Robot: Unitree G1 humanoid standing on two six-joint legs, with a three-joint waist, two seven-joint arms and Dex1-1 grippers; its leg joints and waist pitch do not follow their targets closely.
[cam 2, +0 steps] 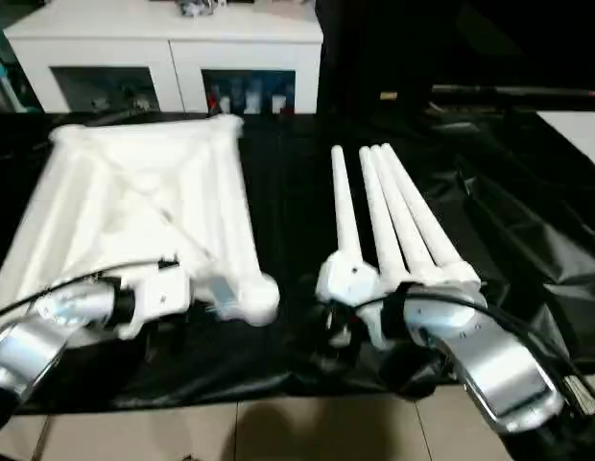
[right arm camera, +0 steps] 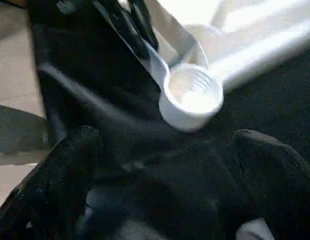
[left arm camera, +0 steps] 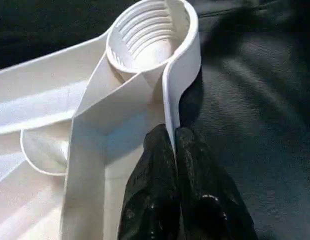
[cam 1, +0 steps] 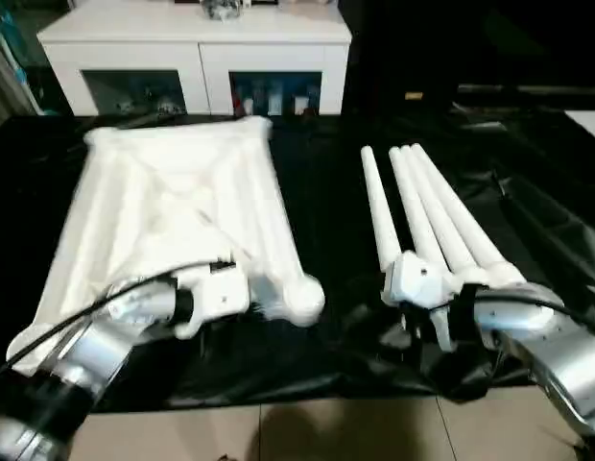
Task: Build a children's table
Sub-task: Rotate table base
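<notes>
Silver forearms frame the work. At seven o'clock the left hand (left arm camera: 173,165) pinches the rim wall of the tabletop (cam 1: 173,206) just behind its near corner socket (left arm camera: 147,37) — shifting it. At five o'clock the right hand (right arm camera: 165,165) hangs spread near the legs (cam 1: 422,206). Next: close on one leg and bring it to that socket. Everything lies on a black sheet (cam 1: 317,192); a white cabinet (cam 1: 197,43) stands at twelve.

low white cabinet (cam 1: 197,43) at the back with two glass-fronted compartments and some blurry stuff inside, crinkly shiny black sheet (cam 1: 317,206) over the worktop, beige tiled floor (cam 1: 326,432) up front, pretty dark room behind
</notes>
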